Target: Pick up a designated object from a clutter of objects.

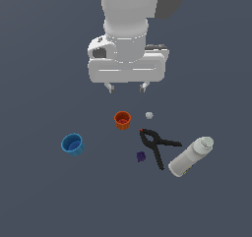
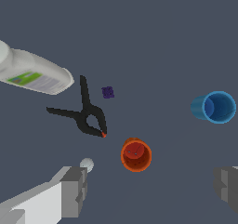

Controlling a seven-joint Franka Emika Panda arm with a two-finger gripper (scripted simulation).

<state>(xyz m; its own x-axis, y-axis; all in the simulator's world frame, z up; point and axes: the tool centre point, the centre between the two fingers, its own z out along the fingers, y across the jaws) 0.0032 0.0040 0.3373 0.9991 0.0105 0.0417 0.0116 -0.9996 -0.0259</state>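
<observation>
My fingers [image 2: 73, 190] fill the wrist view, spread wide with nothing between them. In the exterior view the grey ball [image 1: 149, 115] lies at five o'clock from my gripper [image 1: 127, 87] (orange cup [image 1: 122, 120] beside it).

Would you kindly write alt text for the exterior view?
An open white hand hangs above a dark floor, over an orange cup and a tiny grey ball. Nearer lie a black clamp, purple lump, white bottle and blue cup.

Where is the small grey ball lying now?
In the exterior view, the ball lies just right of the orange cup, above the clamp's red tip.
</observation>
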